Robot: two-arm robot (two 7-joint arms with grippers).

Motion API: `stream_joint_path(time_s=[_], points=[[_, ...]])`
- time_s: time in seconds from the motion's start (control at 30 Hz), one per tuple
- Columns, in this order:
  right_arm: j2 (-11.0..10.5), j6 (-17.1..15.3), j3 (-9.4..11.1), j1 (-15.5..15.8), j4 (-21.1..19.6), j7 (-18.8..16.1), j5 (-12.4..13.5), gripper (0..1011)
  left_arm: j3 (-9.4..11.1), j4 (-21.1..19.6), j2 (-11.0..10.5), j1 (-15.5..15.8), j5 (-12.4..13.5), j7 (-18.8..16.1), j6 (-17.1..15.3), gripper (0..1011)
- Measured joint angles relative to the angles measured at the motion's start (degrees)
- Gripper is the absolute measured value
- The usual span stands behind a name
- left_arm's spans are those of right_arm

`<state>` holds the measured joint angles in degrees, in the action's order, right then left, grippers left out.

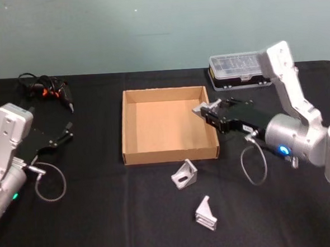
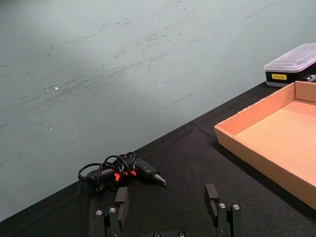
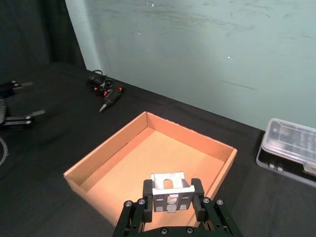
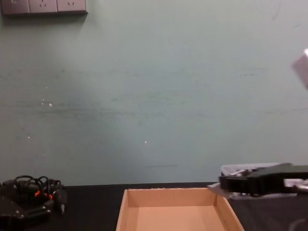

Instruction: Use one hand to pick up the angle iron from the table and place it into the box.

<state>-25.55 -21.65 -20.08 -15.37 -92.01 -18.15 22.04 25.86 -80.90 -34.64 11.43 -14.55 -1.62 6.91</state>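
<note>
My right gripper (image 1: pixel 209 112) is shut on a silver angle iron (image 1: pixel 200 109) and holds it in the air just inside the right wall of the tan cardboard box (image 1: pixel 169 154). The right wrist view has the angle iron (image 3: pixel 171 189) clamped between the two black fingers (image 3: pixel 197 191), above the box floor (image 3: pixel 148 158). From the chest view, the right gripper (image 4: pixel 222 183) reaches in over the box (image 4: pixel 175 211). Two more angle irons lie on the black table in front of the box, one near it (image 1: pixel 184 174) and one closer to me (image 1: pixel 206 213). My left gripper (image 1: pixel 65 133) rests open at the far left.
A clear-lidded plastic case (image 1: pixel 237 68) stands behind the right arm at the back right. A black tool with orange marks and a coiled cable (image 1: pixel 48 88) lies at the back left. The left wrist view shows this tool (image 2: pixel 123 173) ahead of the open left gripper (image 2: pixel 167 197).
</note>
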Motion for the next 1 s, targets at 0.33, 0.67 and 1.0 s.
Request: stream_joint_path(time_s=[0.33, 0.67, 1.0], points=[[6.5, 1.7, -6.2, -12.2, 16.0, -2.2, -5.2, 466, 0.0, 0.0, 0.0, 0.0, 0.0, 0.0, 0.0, 1011], [11.3, 4.7, -7.8, -18.9, 29.3, -3.5, -8.4, 466, 0.0, 0.0, 0.0, 0.0, 0.0, 0.0, 0.0, 1011], [13.5, 5.9, -8.0, -21.0, 35.6, -4.5, -10.3, 466, 0.0, 0.0, 0.0, 0.0, 0.0, 0.0, 0.0, 1011]])
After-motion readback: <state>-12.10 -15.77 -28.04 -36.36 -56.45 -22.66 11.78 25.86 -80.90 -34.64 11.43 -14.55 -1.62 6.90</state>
